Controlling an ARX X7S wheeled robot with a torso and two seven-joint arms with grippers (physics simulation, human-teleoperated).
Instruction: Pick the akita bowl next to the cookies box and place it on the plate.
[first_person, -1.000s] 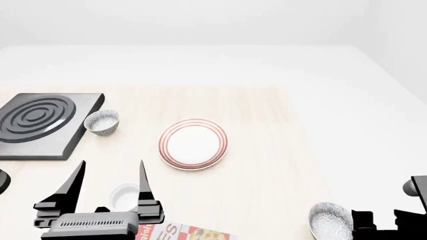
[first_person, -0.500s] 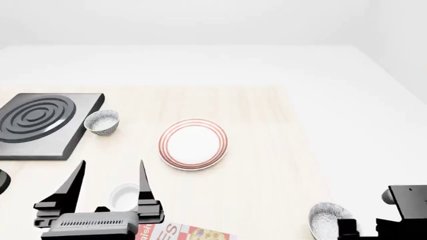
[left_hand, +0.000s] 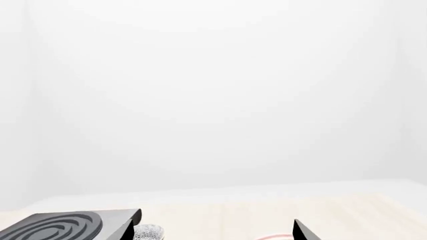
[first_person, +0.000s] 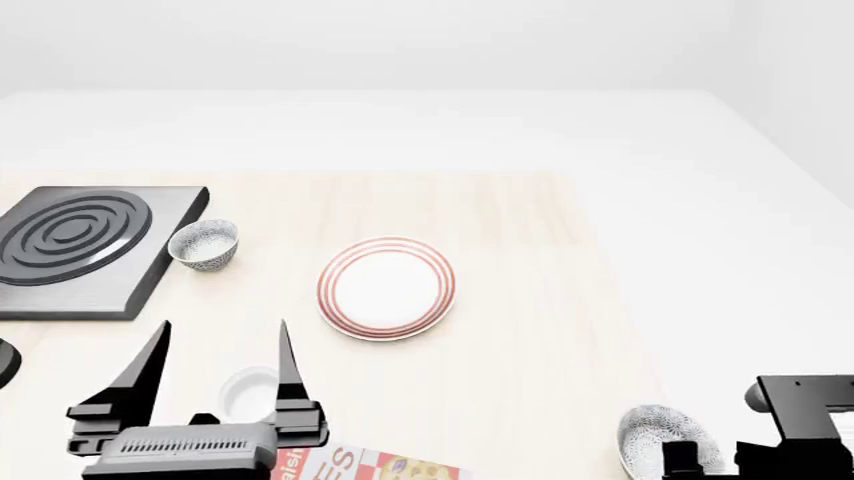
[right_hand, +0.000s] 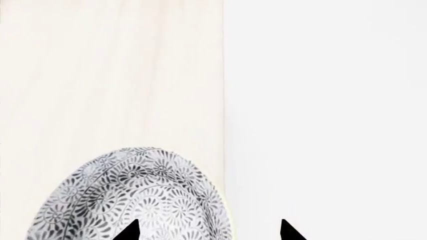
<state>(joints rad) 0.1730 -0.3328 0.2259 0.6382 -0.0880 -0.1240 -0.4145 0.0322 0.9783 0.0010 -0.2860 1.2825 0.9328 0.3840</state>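
Observation:
The akita bowl (first_person: 657, 438), speckled grey on white, rests at the near right edge of the wooden table, to the right of the red cookies box (first_person: 376, 467). In the right wrist view the bowl (right_hand: 133, 195) fills the near part, and my right gripper (right_hand: 208, 232) is open. One black fingertip (right_hand: 130, 231) sits over the bowl's inside, the other beyond its rim. In the head view the right gripper (first_person: 694, 458) is right beside the bowl. The red-ringed plate (first_person: 386, 288) lies mid-table. My left gripper (first_person: 226, 326) stands open and holds nothing.
A second speckled bowl (first_person: 204, 244) sits beside a black stove plate (first_person: 80, 245) at the far left. A small plain white cup (first_person: 248, 392) is on the table between the left fingers. The wood ends at an edge (right_hand: 223, 100) just past the akita bowl.
My right arm has shifted left and closed in on the akita bowl. The bowl, the plate and the left arm have stayed put.

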